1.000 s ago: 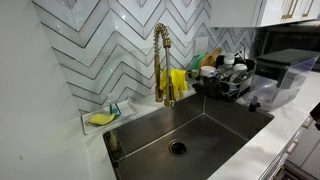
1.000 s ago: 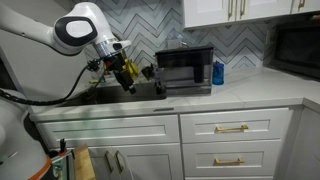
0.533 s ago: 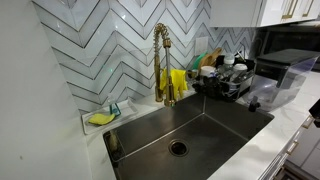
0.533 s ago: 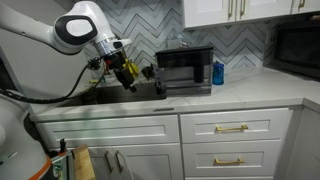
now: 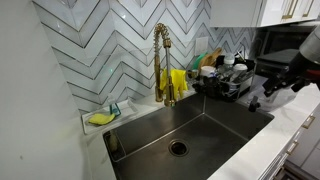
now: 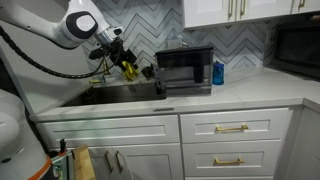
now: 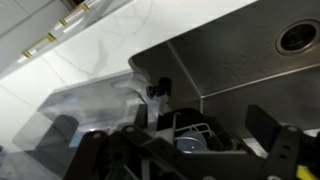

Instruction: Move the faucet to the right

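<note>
Beyond the dish rack [image 5: 225, 80] from the gripper [image 5: 272, 88]: faucet [image 5: 162, 58], upright at the sink's [image 5: 140, 135] back edge, well apart and untouched. Cloth [image 5: 178, 85] hangs just beside it. Gripper is near the dish rack, with open basin off to one side. Wrist view: fingers [image 7: 275, 130] look spread, nothing between, tips blurred. Arm [image 5: 305, 55] is cut off at the frame edge.

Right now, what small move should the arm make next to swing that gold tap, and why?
Probably carry the gripper toward the faucet. In an exterior view the gripper hangs near the dish rack, well apart from the faucet, whose spout arches over the sink. The wrist view shows its fingers spread with nothing gripped, so it must get closer before pushing.
</note>
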